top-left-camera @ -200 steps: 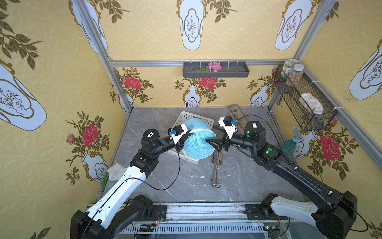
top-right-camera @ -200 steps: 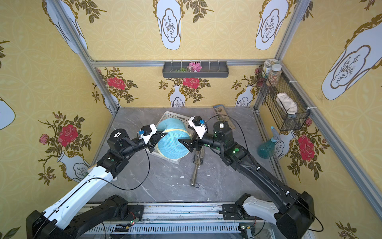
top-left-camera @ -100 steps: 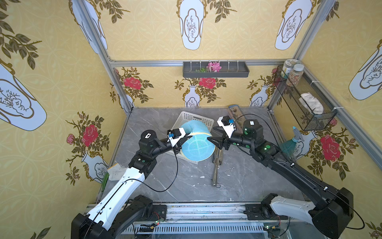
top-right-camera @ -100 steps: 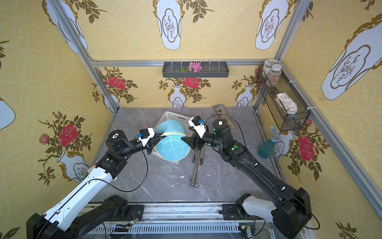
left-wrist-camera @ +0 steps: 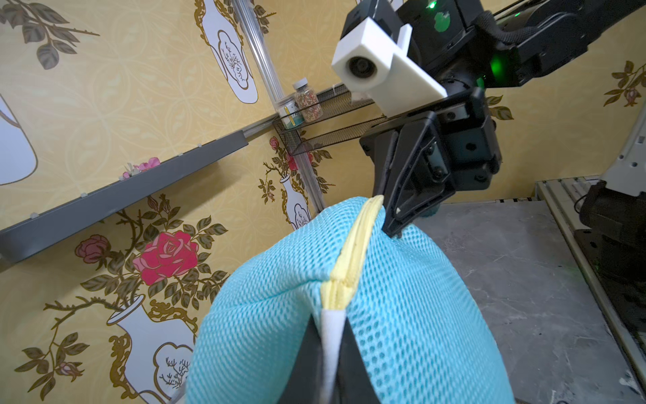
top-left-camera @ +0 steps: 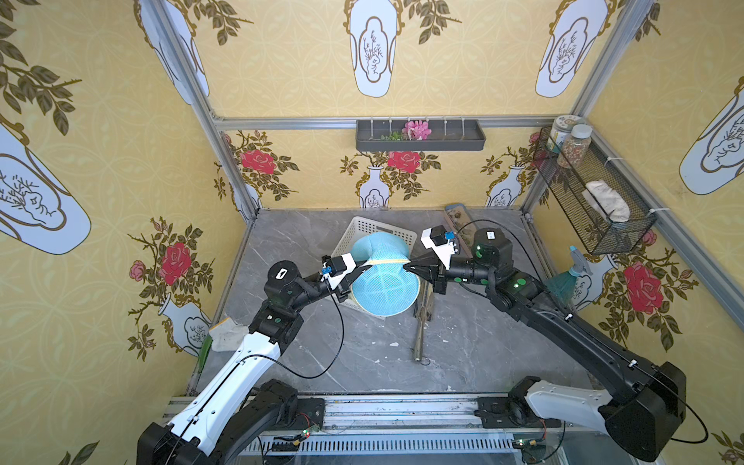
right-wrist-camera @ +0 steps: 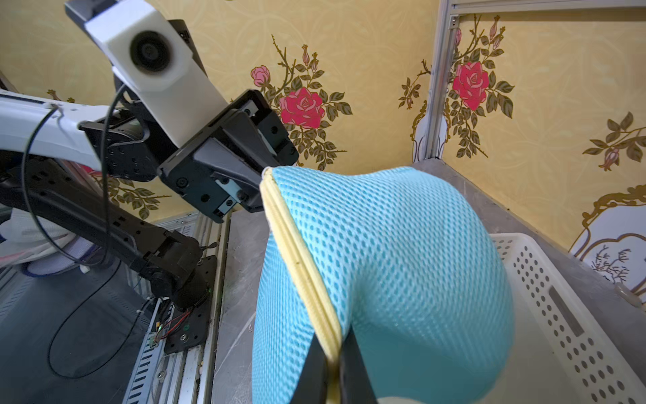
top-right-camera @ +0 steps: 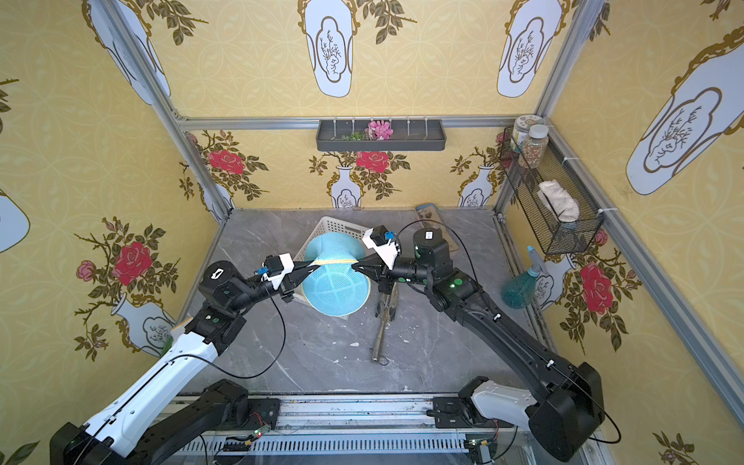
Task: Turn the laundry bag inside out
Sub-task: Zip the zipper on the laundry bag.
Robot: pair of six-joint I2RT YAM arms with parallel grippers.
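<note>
The right gripper (top-left-camera: 407,266) has closed onto the laundry bag (top-left-camera: 382,290) at its yellow trim (top-left-camera: 387,261). The left gripper (top-left-camera: 363,263) pinches the trim's other end. A white basket (top-left-camera: 362,231) lies just beyond, and both arms reach inward.

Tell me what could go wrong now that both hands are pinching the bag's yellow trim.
1. The left hand and right hand grip only the thin yellow trim of the laundry bag; pulling apart could slip it free.
2. The bag hangs over the basket, so the mesh might snag its rim.

White basket (top-left-camera: 364,232) on the table (top-left-camera: 322,354); metal tool (top-left-camera: 420,338) near it; teal spray bottle (top-left-camera: 561,284) by the wall.
</note>
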